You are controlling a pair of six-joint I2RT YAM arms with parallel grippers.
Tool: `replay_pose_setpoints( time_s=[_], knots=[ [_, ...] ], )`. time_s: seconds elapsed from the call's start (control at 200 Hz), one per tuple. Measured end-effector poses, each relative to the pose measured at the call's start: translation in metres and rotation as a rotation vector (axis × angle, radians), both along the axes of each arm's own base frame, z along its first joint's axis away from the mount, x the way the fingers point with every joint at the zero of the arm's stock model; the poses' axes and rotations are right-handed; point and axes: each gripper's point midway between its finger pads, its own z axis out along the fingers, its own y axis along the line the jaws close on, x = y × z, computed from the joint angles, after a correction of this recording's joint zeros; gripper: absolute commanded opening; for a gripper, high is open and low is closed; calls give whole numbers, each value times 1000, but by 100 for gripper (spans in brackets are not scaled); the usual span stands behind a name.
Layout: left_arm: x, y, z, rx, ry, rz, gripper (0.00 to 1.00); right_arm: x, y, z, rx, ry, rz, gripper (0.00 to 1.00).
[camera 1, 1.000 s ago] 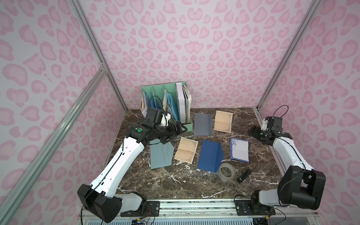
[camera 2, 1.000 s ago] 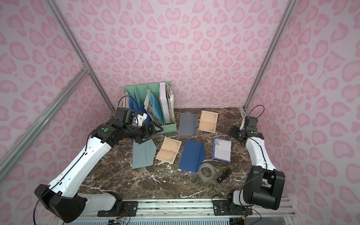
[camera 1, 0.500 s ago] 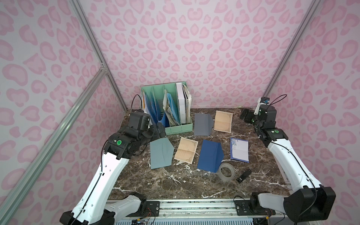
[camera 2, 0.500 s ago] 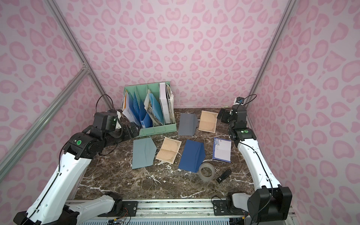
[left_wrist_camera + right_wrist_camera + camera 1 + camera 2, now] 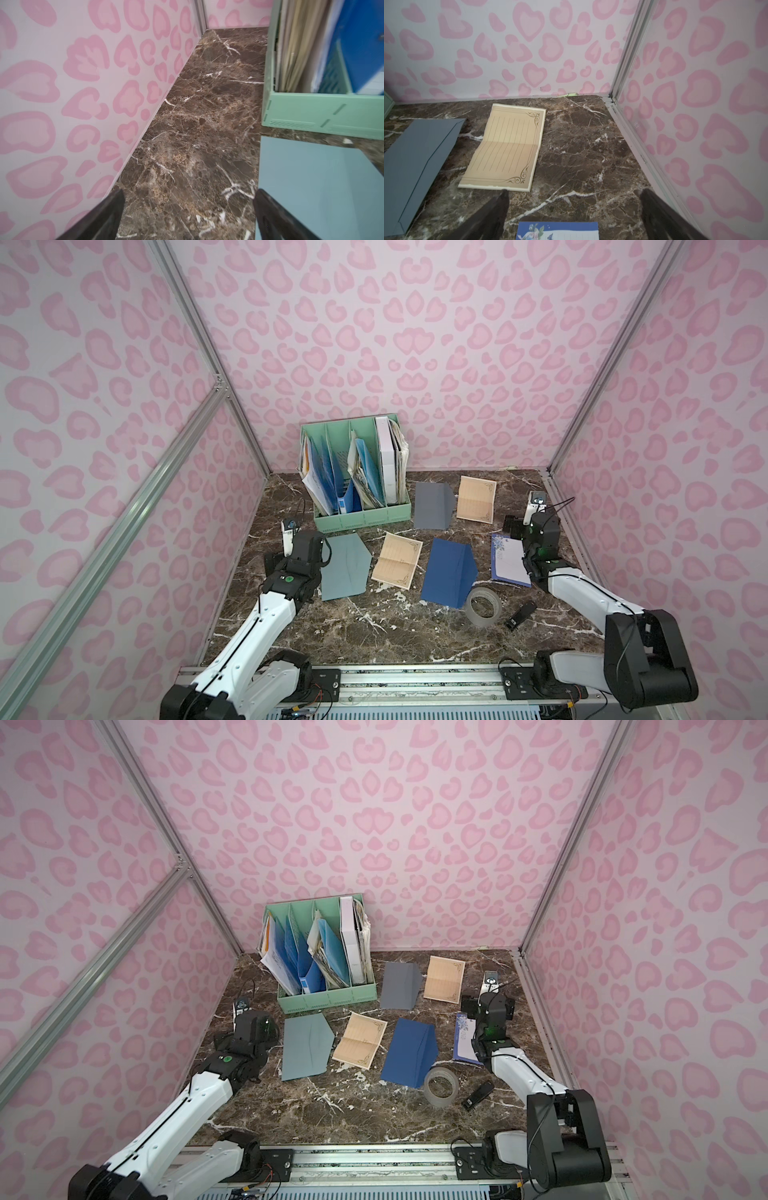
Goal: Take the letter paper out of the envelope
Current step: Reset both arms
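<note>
Three envelopes lie flat on the marble in both top views: a teal-grey envelope, a grey envelope and a dark blue envelope. No paper shows sticking out of any of them. Loose letter paper lies beside them: a tan sheet, a second tan sheet and a blue floral sheet. My left gripper hangs open over bare marble just left of the teal-grey envelope. Open and empty, my right gripper is just behind the floral sheet.
A green file organizer full of folders stands at the back left. A tape roll and a small black object lie front right. Pink patterned walls close in on both sides.
My left gripper has drawn back from the organizer to the left of the teal-grey envelope. The right arm rose toward the back, then came down behind the floral sheet. Both stayed open.
</note>
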Motion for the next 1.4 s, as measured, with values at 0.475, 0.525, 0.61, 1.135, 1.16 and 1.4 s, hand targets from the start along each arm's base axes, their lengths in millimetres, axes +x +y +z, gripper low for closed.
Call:
replay_pose_setpoints(
  time_s=[0.475, 0.525, 0.61, 1.135, 1.16, 1.4],
  knots=[
    [76, 8, -76, -139, -20, -71, 99, -16, -21, -61, 4, 28, 26, 99],
    [82, 7, -79, -147, -34, -83, 99, -11, -20, -59, 13, 15, 44, 99],
    [82, 5, -82, -150, -40, -99, 99, -8, -22, -55, 21, -29, 48, 99],
    [83, -5, -83, -161, -132, -180, 99, -44, -9, -38, 19, -254, 116, 99],
    [83, -5, -84, -163, -132, -181, 99, -42, -11, -35, 21, -261, 105, 99],
    [84, -5, -84, -168, -132, -184, 99, -33, -24, -32, 34, -262, 34, 99]
  ],
)
